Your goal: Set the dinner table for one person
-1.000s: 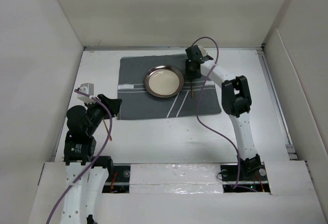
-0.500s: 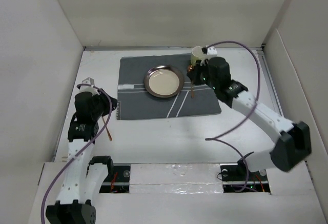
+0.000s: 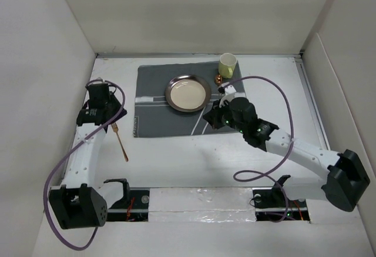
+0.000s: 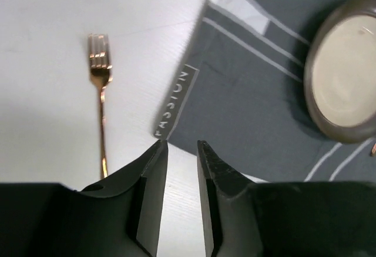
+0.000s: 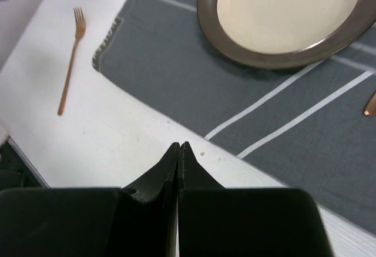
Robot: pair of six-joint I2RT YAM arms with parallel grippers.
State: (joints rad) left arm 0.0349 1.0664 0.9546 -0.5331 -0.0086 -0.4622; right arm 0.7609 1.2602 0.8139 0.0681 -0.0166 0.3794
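Note:
On the white dinner table [image 3: 194,157] lies a dark grey striped placemat [image 3: 158,113] with a brown-rimmed plate [image 3: 187,93] on it. A yellow cup [image 3: 227,64] stands at the mat's far right corner. A copper fork [image 3: 120,141] rests on the bare tabletop left of the mat. My left gripper [image 4: 181,145] hovers open beside the mat's left edge, nothing between its fingers, with the fork [image 4: 100,92] to its left. My right gripper [image 5: 179,146] is shut and empty above the mat's near edge, below the plate [image 5: 282,10].
A copper utensil [image 3: 218,80] lies right of the plate, mostly hidden under my right arm; its tip shows in the right wrist view [image 5: 370,104]. White panel walls [image 3: 53,63] close in the left, back and right sides. A purple cable [image 3: 258,151] loops over the table.
The right arm has pulled back from the cup to the mat's near edge and its gripper has shut. The left arm has moved lower and left, away from the mat's left edge, jaws slightly narrower.

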